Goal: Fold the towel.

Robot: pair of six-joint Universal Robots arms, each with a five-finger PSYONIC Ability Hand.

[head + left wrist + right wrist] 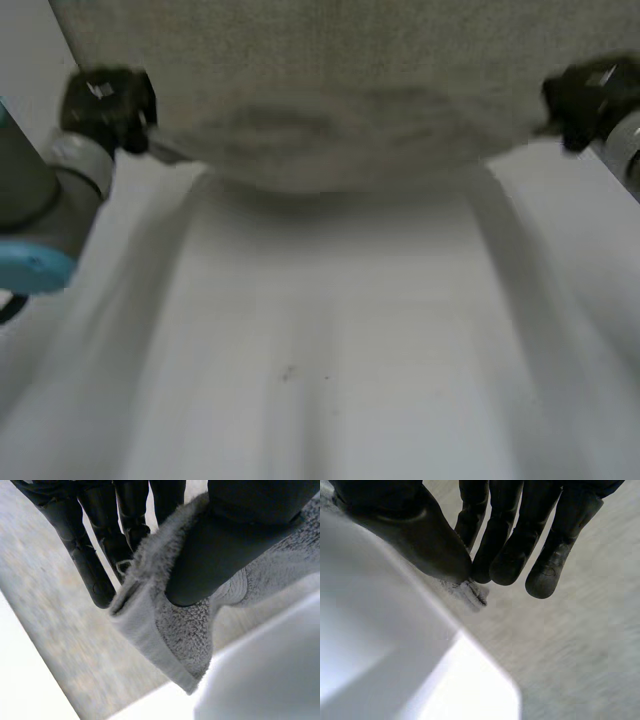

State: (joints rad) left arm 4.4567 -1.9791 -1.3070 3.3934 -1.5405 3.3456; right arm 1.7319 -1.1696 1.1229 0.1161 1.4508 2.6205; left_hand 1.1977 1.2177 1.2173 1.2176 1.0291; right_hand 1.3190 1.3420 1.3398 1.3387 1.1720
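Aloft, towel [330, 90] spread between left hand [105, 105] and right hand [590, 100], each pinching a corner, apparently so its hanging edge clears the table [330, 330] for folding.

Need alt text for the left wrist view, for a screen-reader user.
The robot's black left hand pinches a hemmed corner of the grey terry towel between its thumb and fingers. The corner is bunched and folded over in the grip, and more of the towel runs on beyond the fingers.
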